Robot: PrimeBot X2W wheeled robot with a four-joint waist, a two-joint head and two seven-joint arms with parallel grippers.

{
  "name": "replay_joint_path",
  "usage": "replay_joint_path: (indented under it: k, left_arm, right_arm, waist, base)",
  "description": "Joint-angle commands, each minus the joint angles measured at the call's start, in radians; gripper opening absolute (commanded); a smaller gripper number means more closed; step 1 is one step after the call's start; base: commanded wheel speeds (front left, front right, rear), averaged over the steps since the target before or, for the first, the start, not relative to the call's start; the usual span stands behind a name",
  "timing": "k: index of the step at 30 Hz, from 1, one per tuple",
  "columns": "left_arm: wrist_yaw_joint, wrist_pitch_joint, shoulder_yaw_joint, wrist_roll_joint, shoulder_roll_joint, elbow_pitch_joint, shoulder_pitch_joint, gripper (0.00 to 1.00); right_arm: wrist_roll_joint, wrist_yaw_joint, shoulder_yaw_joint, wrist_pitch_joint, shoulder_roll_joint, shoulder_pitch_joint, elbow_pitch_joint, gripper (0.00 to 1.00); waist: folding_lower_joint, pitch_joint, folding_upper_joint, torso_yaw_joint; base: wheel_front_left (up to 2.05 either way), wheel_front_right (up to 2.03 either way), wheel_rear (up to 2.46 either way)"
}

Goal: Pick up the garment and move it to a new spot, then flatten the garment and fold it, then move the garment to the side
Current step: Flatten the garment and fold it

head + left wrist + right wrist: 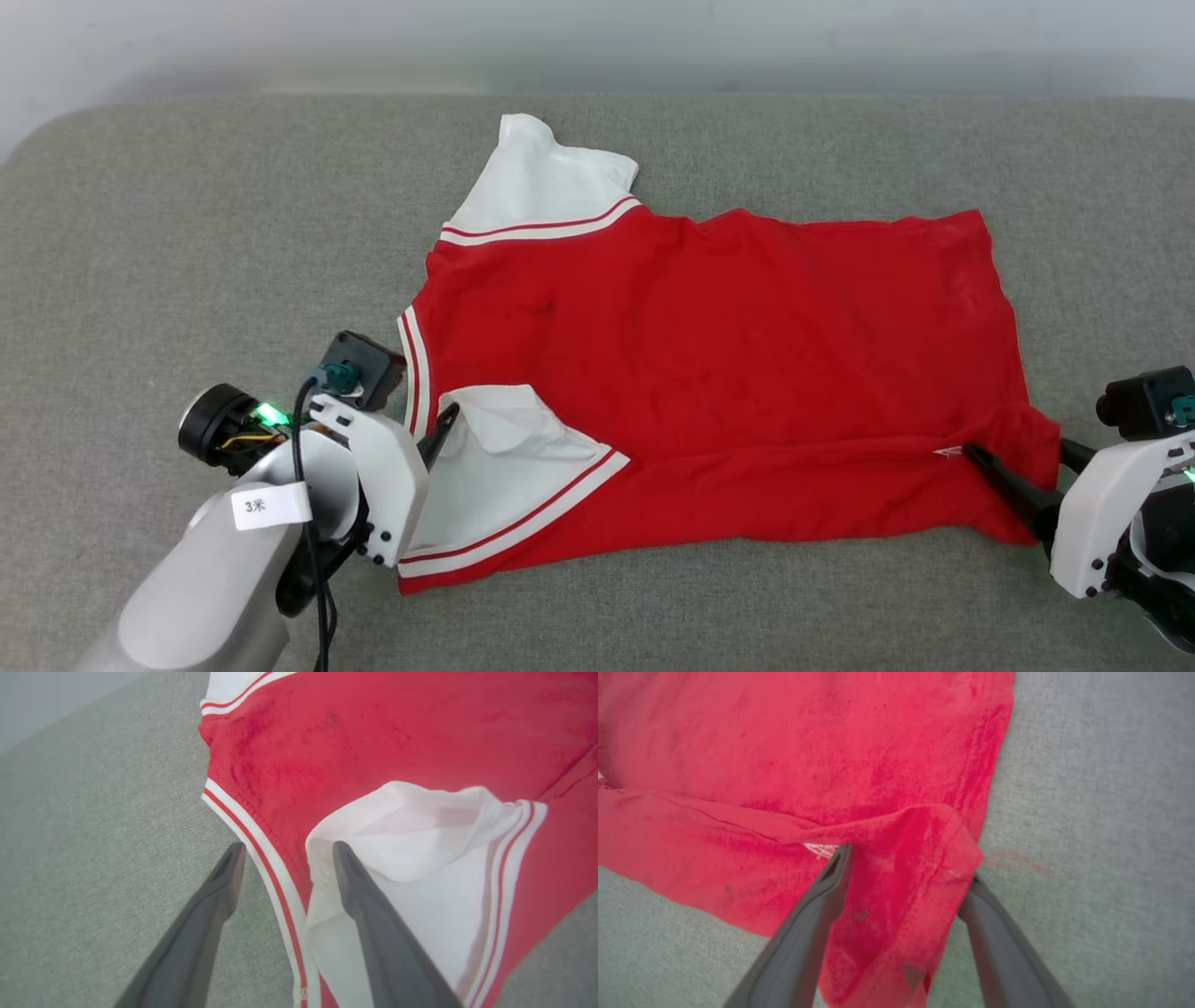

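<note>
The garment lies spread on the grey cloth surface with its collar end to the left, and its near edge is folded over. One white sleeve sticks out at the far side; the other lies on the red body. My left gripper is open at the collar end. In the left wrist view one finger rests on the grey surface and the other on the white sleeve, with the striped trim between them. My right gripper is open at the near right hem corner, where bunched red cloth lies loosely between its fingers.
The grey cloth surface extends beyond the shirt on all sides, with a rounded far-left corner. A pale wall runs behind it. A loose red thread trails from the hem corner.
</note>
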Motion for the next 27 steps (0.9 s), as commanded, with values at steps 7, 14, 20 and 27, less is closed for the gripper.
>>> replay_joint_path:
  k: [7,14,20,27]
  left_arm:
    - [0.105,-0.170,0.102,-0.068,-0.071,0.009,0.064,1.00]
    - [0.189,-0.238,0.168,-0.141,-0.108,-0.109,0.208,1.00]
    - [0.285,-0.176,0.153,-0.142,-0.096,-0.235,0.356,1.00]
    - [0.354,-0.004,0.099,-0.112,-0.041,-0.296,0.413,1.00]
  right_arm:
    - [-0.031,-0.001,-0.062,-0.002,0.006,0.035,-0.024,1.00]
    - [-0.066,-0.001,-0.179,0.056,0.004,0.133,-0.094,1.00]
    - [-0.150,-0.001,-0.349,0.200,0.068,0.280,-0.210,1.00]
    - [-0.307,-0.001,-0.562,0.435,0.189,0.396,-0.387,1.00]
  waist:
    - [-0.0001,-0.064,0.0000,0.011]
    - [-0.0001,-0.109,0.0000,0.024]
    - [-0.0001,-0.123,0.0000,0.022]
    - [-0.0001,-0.100,0.0000,0.008]
  base:
    - [0.00,0.00,0.00]
    - [0.00,0.00,0.00]
    - [0.00,0.00,0.00]
    - [0.00,0.00,0.00]
